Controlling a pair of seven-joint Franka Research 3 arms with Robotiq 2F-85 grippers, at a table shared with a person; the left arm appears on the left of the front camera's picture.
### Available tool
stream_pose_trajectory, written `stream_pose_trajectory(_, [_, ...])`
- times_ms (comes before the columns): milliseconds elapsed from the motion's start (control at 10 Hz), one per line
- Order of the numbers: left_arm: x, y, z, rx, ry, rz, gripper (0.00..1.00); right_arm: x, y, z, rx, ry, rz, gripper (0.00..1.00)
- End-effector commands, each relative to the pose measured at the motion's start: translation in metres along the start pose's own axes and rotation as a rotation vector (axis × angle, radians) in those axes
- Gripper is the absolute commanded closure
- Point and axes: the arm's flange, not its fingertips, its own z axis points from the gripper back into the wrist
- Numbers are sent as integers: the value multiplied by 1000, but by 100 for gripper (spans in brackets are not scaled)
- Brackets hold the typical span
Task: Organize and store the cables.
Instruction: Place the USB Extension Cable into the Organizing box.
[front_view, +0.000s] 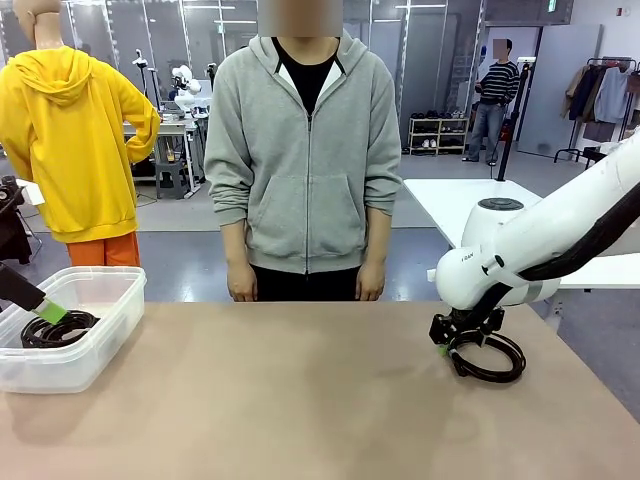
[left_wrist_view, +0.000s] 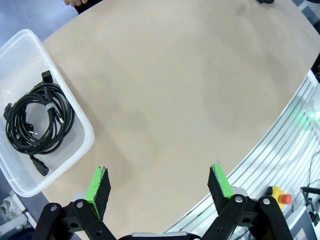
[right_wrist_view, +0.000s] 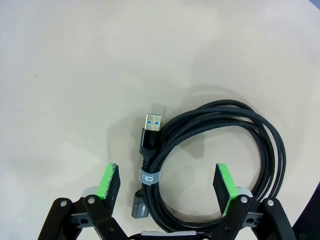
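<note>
Right end effector (right_wrist_view: 167, 187) sits low over braided USB cable coil (right_wrist_view: 220, 150), lower right of front view, jaws apart astride the strapped side, not gripping yet. Left end effector (left_wrist_view: 160, 182) open; coiled cables (left_wrist_view: 37, 122) already in clear bin (left_wrist_view: 85, 130), frame left.

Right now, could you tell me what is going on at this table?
The robot is storing cables. Black coiled cables already lie in the clear plastic bin, with the left gripper open. The right gripper is down over a braided USB cable on the table, its jaws straddling part of the coil. A person stands watching.
</note>
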Motion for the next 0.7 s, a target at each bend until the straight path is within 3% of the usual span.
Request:
stream_pose_trajectory(0, [0,0,0,5,-1,-5,1,9,10,-9,-34,-6,-30,47])
stream_pose_trajectory(200, [0,0,0,5,-1,-5,1,9,12,-7,-42,-4,-34,100])
stream_pose_trajectory(500, [0,0,0,5,-1,-5,1,7,15,1,-36,5,-48,96])
stream_pose_trajectory(600, [0,0,0,5,-1,-5,1,6,16,4,-41,-5,-50,100])
